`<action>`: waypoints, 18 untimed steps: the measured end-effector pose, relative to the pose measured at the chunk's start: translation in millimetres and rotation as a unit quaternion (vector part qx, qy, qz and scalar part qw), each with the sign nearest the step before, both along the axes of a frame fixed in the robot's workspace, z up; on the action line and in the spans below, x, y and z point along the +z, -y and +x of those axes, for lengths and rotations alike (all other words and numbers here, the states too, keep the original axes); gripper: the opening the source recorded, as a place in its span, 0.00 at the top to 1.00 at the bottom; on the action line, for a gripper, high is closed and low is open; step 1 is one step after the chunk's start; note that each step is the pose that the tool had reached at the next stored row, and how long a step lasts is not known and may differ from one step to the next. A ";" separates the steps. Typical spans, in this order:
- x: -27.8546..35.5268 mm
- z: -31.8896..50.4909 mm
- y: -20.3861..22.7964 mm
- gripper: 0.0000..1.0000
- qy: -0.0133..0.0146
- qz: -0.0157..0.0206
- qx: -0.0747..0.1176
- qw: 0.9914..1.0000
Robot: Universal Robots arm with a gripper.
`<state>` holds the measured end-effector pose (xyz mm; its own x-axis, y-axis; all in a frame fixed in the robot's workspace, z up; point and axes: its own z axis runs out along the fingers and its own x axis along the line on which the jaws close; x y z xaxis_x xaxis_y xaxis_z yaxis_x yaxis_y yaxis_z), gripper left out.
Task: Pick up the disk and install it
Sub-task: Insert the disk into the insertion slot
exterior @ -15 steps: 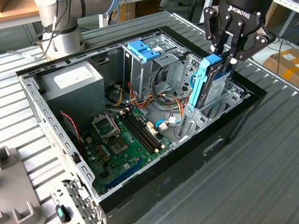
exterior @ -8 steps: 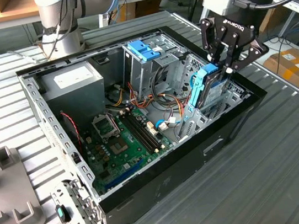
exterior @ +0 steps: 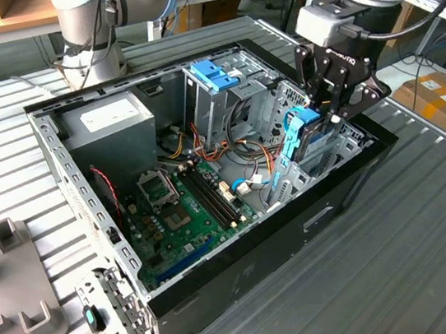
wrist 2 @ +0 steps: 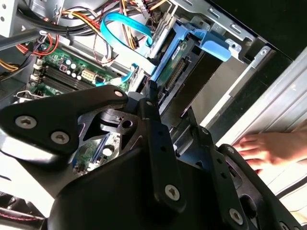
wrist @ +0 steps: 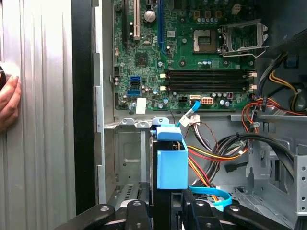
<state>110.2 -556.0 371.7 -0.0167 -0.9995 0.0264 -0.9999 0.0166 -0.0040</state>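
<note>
tool (exterior: 325, 115) clenched on the disk (exterior: 298, 138), which is on edge and partly down in the drive bay (wrist: 127, 158) by the pc case (exterior: 246, 272) front wall. pickup done. looks not fully seated, blue frame stands proud.

I list on the desk (exterior: 402, 258): open computer case (exterior: 244, 259); inside it, green motherboard (exterior: 181, 214), grey power-supply box (exterior: 113, 126), blue-topped metal cage (exterior: 214, 93); grey fixture blocks (exterior: 9, 238) outside.
</note>
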 end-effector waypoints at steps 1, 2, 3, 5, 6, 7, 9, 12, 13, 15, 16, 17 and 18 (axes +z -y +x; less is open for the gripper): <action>-3.5 0.0 0.0 0.65 0.000 0.000 0.000 1.000; -6.1 0.0 0.0 0.65 0.000 0.000 0.000 1.000; -10.0 0.0 0.0 0.65 0.000 0.000 0.000 1.000; -13.1 0.0 0.0 0.65 0.000 0.000 0.000 1.000; -13.2 0.0 0.0 0.65 0.000 0.000 0.000 1.000; -13.2 0.0 0.0 0.65 0.000 0.000 0.000 1.000; -13.4 0.0 0.0 0.64 0.000 0.000 0.000 1.000; -13.4 0.0 0.0 0.58 0.000 0.000 0.000 1.000; -13.3 0.0 0.0 0.58 0.000 0.000 0.000 1.000; -13.4 0.0 0.0 0.58 0.000 0.000 0.000 1.000; -13.4 0.0 0.0 0.58 0.000 0.000 0.000 1.000; -13.4 0.0 0.0 0.58 0.000 0.000 0.000 1.000; -13.4 0.0 0.0 0.58 0.000 0.000 0.000 1.000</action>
<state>110.2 -556.0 358.3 -0.0167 -0.9995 0.0264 -0.9999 0.0166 -0.0040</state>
